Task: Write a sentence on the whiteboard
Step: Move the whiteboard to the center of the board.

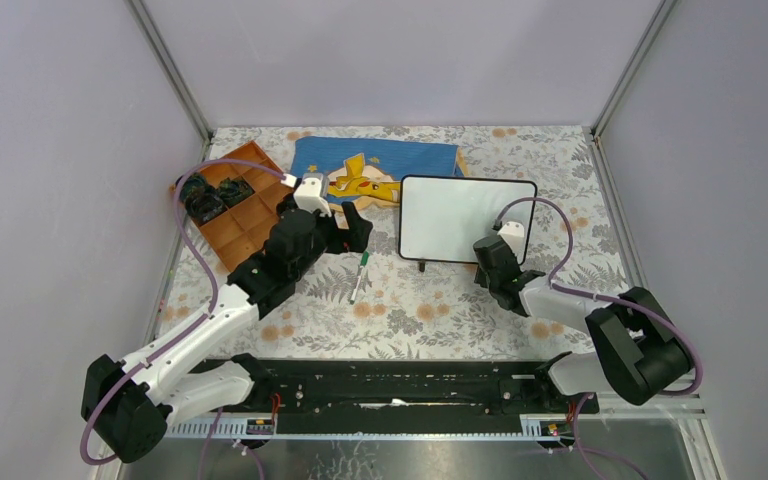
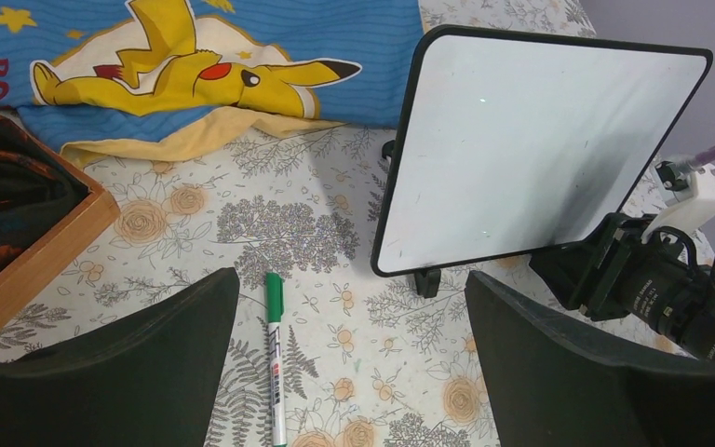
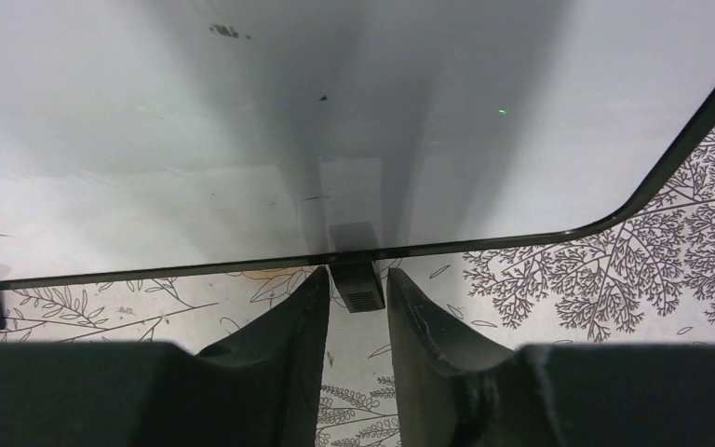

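At the near edge of the whiteboard, the right gripper straddles one little black foot under the frame. Its fingers are drawn narrow on either side of the foot; can't tell if they pinch it or sit just off it. The whiteboard is propped up at a slant on the floral table cover. Surface is plain glossy white with a few faint specks, thin black frame, rounded corners. Left of the whiteboard, off its near-left corner, a green-capped marker lies flat on the cover, cap end pointing away from the arm bases. The left gripper hovers over that marker, jaws spread wide, one finger on each side, holding nothing. A blue Pikachu cloth sits just beyond the whiteboard's far-left corner; contact unclear. An orange wooden tray is well left of the whiteboard, past the left gripper, with dark items in its compartments.
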